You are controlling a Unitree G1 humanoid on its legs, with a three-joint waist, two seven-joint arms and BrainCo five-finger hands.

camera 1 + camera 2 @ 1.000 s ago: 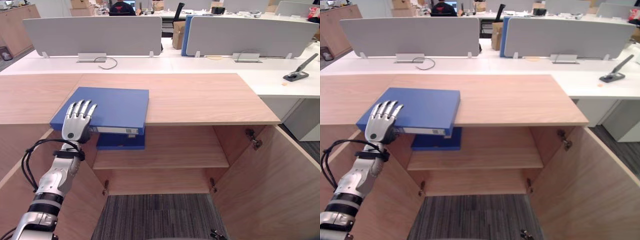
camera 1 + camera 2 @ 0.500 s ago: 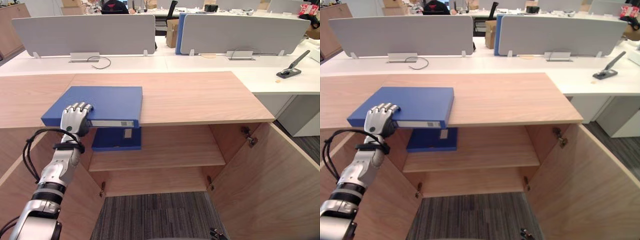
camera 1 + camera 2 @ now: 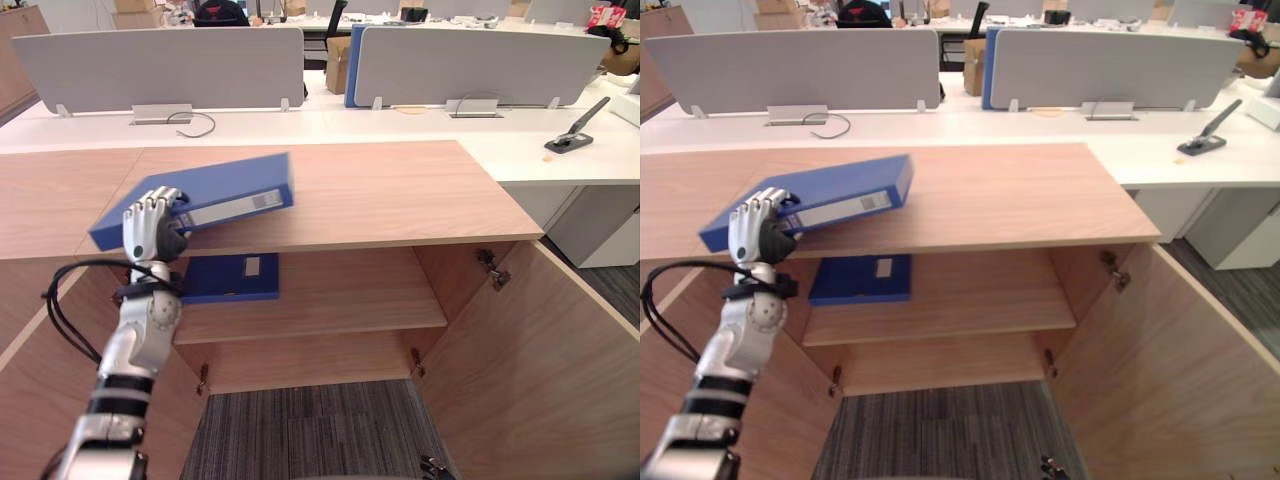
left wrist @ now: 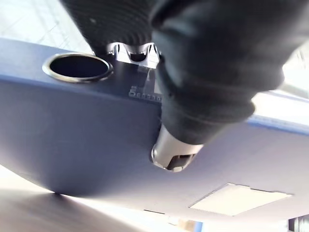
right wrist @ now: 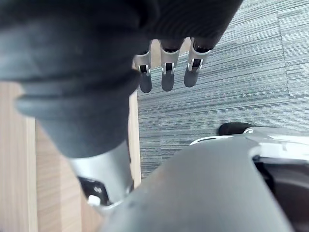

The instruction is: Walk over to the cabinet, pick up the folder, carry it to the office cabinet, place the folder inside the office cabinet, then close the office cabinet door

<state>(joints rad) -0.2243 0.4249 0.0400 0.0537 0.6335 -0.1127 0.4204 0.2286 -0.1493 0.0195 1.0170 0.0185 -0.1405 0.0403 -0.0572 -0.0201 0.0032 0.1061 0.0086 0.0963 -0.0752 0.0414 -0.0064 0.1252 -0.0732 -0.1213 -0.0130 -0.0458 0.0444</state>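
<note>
Blue folder (image 3: 215, 195) sits tilted over the cabinet top's (image 3: 400, 190) front-left edge, with the left hand (image 3: 150, 222) curled tight around its spine end. Its white spine label (image 3: 230, 208) is too small to read. Over the carpet (image 5: 231, 72), the right hand (image 5: 166, 72) hangs empty with its fingers straight.

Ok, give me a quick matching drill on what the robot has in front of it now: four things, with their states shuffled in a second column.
1 upper folder
2 lower folder
3 right cabinet door
4 right hand

A lying flat on the shelf
B swung open
C tilted, gripped by the left hand
D fingers relaxed, above the carpet

Pairs: 1-C, 2-A, 3-B, 4-D
</note>
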